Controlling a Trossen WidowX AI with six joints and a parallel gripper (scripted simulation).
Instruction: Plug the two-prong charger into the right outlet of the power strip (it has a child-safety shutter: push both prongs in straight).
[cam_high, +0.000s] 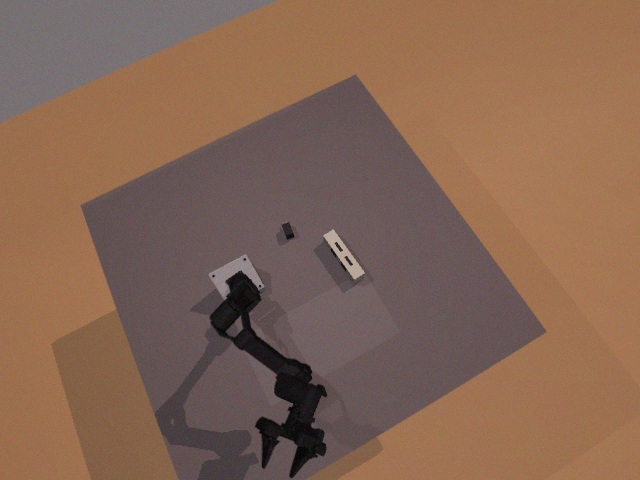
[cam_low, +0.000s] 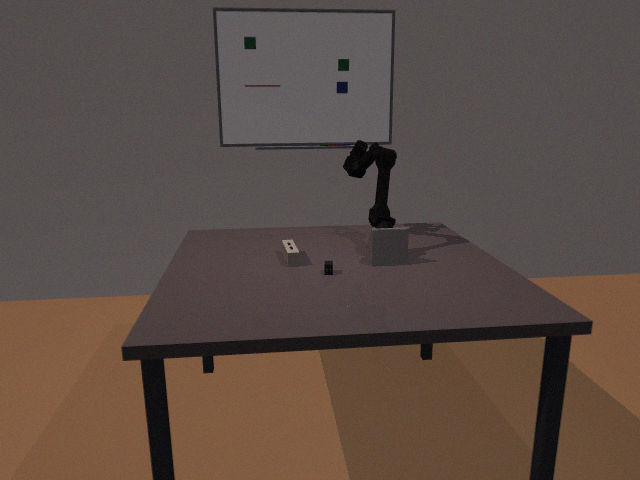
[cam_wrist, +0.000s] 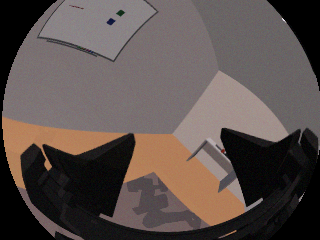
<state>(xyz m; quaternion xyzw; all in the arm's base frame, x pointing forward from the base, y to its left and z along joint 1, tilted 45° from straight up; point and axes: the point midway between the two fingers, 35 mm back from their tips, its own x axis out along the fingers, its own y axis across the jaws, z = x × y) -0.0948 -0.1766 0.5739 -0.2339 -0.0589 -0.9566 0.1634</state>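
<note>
Charger (cam_high: 287, 230) (cam_low: 328, 268) unplugged, lying on table (cam_high: 248, 170) (cam_low: 330, 310), apart from strip (cam_high: 344, 255) (cam_low: 291, 252). Whole task remains, by my reading: grasp, align, straight push into right outlet. Claw (cam_high: 278, 467) (cam_wrist: 179, 136) well away from both, fingers spread wide, nothing held. Smallest detail, the prongs: too small to judge.

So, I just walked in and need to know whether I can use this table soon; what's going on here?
The robot arm isn't handling anything: its hand is open, out near the table's edge. The black charger lies on the table, apart from the white power strip. Plugging it in is still to be done, so the table looks likely to be needed for a while.
</note>
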